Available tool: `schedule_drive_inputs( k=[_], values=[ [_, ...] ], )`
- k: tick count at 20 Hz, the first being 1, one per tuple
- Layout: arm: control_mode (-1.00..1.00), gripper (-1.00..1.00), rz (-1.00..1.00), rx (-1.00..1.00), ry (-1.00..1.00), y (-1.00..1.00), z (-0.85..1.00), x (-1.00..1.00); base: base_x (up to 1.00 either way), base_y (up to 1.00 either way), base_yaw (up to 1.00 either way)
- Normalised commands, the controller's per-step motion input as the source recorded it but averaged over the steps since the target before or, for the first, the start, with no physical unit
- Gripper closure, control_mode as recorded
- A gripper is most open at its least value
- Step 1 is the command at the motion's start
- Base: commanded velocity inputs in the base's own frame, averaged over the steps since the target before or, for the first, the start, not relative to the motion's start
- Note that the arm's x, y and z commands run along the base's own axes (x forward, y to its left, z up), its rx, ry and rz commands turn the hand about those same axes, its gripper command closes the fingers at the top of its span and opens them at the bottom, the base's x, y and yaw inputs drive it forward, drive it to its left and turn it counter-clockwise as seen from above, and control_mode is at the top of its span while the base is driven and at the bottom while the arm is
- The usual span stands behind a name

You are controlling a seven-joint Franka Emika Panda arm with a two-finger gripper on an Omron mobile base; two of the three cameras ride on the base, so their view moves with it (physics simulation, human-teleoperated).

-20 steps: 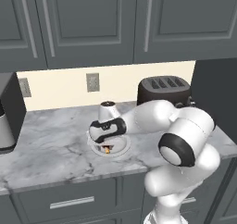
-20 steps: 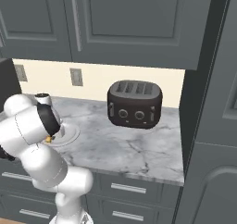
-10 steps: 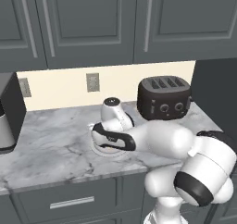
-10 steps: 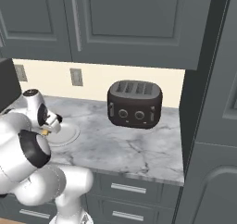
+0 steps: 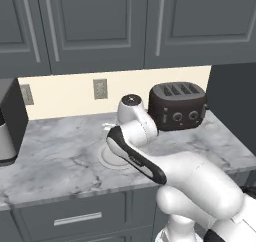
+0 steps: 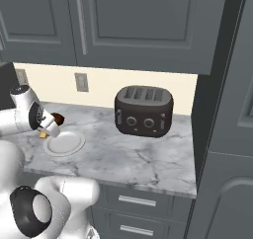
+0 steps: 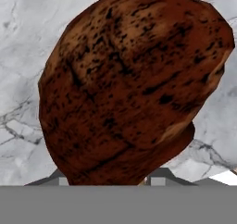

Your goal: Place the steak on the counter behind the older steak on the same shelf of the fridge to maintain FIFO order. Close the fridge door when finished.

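The steak (image 7: 129,79), a dark brown rounded lump, fills the hand view close up and sits between my fingers. From the right base view my gripper (image 6: 49,126) is shut on the steak (image 6: 58,118), with its tan-orange bit hanging at the lower end. It hovers just above the left rim of a white plate (image 6: 64,143) on the marble counter (image 6: 138,159). In the left base view my own arm hides the hand, and the plate (image 5: 112,158) shows beside it on the counter (image 5: 50,161). The fridge, its shelf and the older steak are out of view.
A black toaster (image 6: 144,110) (image 5: 179,105) stands at the back right of the counter. A dark appliance (image 5: 10,121) sits at the far left. Grey wall cabinets (image 5: 100,26) hang overhead, and a tall dark panel (image 6: 222,134) closes the counter's right end.
The hand rose from the plate with the steak in its grip and shifted a little left. The arm swung round, its elbow now low in front.
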Motion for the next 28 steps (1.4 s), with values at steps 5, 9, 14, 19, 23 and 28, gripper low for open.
schedule_drive_inputs(
  k=[5, 9, 14, 19, 23, 28],
  values=[
    [-1.0, 1.0, -0.14, 0.01, 0.0, -0.73, 0.35, -0.59, 0.0, 0.0, 0.0],
    [-1.0, 1.0, -0.11, 0.03, 0.0, -0.78, 0.13, -0.44, 0.0, 0.0, 0.0],
    [-1.0, 1.0, -0.05, 0.02, 0.0, -0.66, 0.29, -0.24, 0.0, 0.0, 0.0],
    [-1.0, 1.0, -0.01, 0.0, 0.0, -0.3, 0.13, -0.12, 0.0, 0.0, 0.0],
    [-1.0, 1.0, 0.0, 0.0, 0.0, 0.0, 0.0, 0.0, 0.0, 0.0, 0.0],
    [-1.0, 1.0, 0.0, 0.0, -0.05, -0.08, 0.1, -0.35, 0.0, 0.0, 0.0]
  ],
)
